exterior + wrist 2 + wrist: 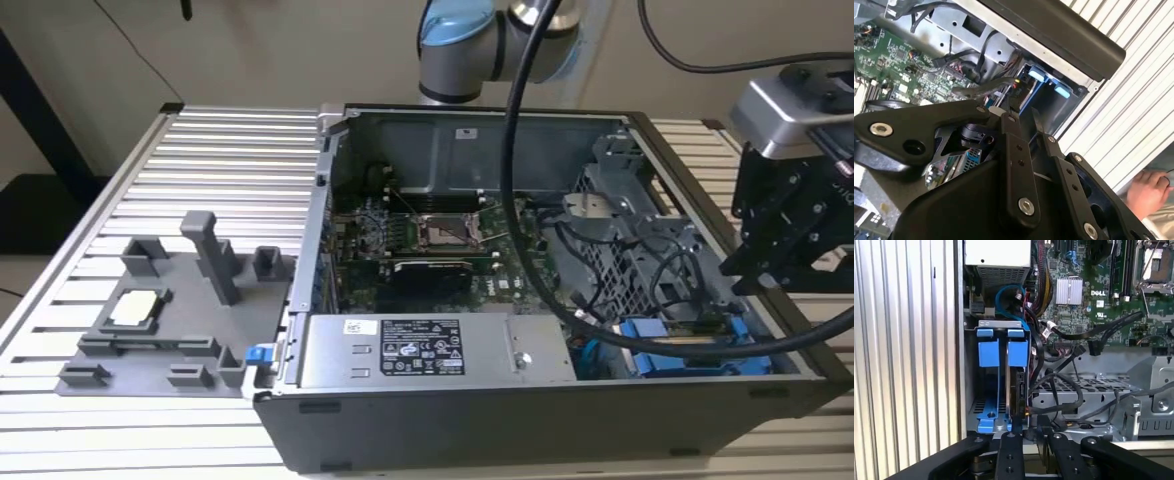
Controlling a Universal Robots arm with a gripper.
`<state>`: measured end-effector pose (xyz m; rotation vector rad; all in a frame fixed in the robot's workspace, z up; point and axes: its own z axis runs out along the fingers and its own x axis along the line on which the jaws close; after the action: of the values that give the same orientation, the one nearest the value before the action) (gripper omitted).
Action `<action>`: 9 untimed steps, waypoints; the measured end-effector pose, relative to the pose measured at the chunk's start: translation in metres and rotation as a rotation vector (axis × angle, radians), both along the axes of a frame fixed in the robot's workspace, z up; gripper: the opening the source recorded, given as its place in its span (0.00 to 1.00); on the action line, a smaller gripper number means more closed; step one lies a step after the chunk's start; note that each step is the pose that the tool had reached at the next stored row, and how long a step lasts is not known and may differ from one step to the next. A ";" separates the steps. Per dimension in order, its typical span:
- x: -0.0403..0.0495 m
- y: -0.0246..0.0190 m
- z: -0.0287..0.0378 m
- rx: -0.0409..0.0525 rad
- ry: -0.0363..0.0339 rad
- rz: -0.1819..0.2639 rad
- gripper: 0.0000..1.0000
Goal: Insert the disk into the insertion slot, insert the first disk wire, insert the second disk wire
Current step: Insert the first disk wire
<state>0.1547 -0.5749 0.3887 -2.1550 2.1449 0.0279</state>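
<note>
The disk (1016, 390) stands edge-on in the insertion slot (988, 412), a bay with blue rails in the corner of the open computer case. Two blue tabs cap the bay's far end. My gripper (1030, 434) sits at the disk's near end, its fingers (1006, 450) part open and clear of the disk. In the second wrist view the gripper (1022, 117) points into the same blue bay (1039, 97). The exterior view has the gripper (755, 288) above the slot (667, 355) at the case's right end. Loose black wires (1064, 387) lie beside the disk.
A perforated grey metal cage (1094, 390) lies right beside the bay. The labelled power-supply box (414, 350) lines the case's front wall, and the motherboard (427, 240) lies behind it. A grey fixture plate (160, 320) sits on the exterior view's left. A person's hand (1149, 192) rests off the table.
</note>
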 end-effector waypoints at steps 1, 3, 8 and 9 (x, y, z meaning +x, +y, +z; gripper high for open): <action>-0.0007 0.0007 -0.0001 0.0027 0.0015 0.000 0.27; -0.0025 0.0037 -0.0003 0.0107 0.0015 0.000 0.27; -0.0085 0.0119 -0.0011 0.0437 0.0016 0.000 0.27; -0.0096 0.0132 -0.0011 0.0505 0.0015 0.000 0.27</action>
<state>0.1451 -0.5617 0.3876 -2.1281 2.1213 0.0828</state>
